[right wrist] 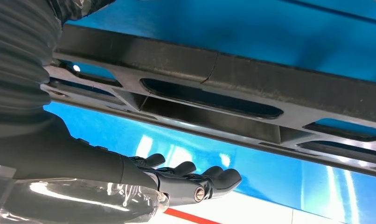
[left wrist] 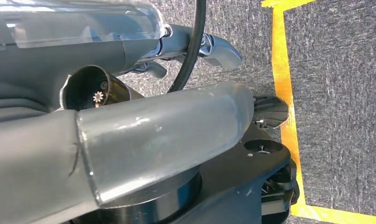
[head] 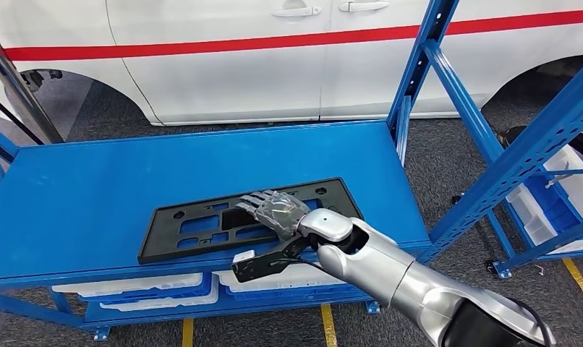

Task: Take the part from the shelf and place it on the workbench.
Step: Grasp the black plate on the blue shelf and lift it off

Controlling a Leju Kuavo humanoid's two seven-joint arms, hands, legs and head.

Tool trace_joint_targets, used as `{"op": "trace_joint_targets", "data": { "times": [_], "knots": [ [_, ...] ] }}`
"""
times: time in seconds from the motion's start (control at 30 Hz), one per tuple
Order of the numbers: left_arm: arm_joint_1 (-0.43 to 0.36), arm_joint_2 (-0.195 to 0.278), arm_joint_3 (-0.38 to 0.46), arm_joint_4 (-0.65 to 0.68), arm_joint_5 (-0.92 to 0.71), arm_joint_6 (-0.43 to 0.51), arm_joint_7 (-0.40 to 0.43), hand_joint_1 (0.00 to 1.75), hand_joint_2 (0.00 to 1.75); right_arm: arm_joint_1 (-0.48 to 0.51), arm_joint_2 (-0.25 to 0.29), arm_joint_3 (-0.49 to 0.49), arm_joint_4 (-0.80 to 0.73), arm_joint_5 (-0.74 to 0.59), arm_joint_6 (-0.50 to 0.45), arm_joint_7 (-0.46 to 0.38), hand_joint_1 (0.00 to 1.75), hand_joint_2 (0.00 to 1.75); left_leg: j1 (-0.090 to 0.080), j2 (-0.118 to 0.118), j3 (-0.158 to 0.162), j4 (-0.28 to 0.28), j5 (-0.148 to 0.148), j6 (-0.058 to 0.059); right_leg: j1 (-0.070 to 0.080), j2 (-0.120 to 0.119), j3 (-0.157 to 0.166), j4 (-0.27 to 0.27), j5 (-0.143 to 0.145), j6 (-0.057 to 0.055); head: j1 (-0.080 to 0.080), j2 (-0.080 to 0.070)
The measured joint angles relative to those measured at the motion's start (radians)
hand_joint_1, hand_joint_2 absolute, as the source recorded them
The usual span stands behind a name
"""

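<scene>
While my right hand [head: 278,211] hangs over it with fingers spread and nothing held, the flat black plastic part with cut-outs [head: 194,230] lies on the blue metal workbench top [head: 93,188], its long axis running left to right, so I judge it already set down. My hand sits over its right half, and whether it touches I cannot tell.

At my left wrist, the left hand [left wrist: 130,135] hangs above grey carpet [left wrist: 335,116]; I cannot tell its state.

From my right wrist, fingers [right wrist: 209,179] lie extended just beside the part's ribbed edge [right wrist: 251,88].
</scene>
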Motion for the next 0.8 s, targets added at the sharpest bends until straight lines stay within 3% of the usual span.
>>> {"op": "trace_joint_targets", "data": {
  "times": [0.8],
  "knots": [
    [0.0, 0.0, 0.009, 0.0, 0.0, 0.002, -0.003, 0.0, 0.0, -0.023, 0.0, 0.034, 0.024, -0.021, 0.006, 0.003, 0.0, 1.75, 0.0, 0.0, 0.0, 0.0, 0.0, 0.0, 0.0, 0.0, 0.0, 0.0, 0.0, 0.0, 0.0, 0.0]
  ]
}}
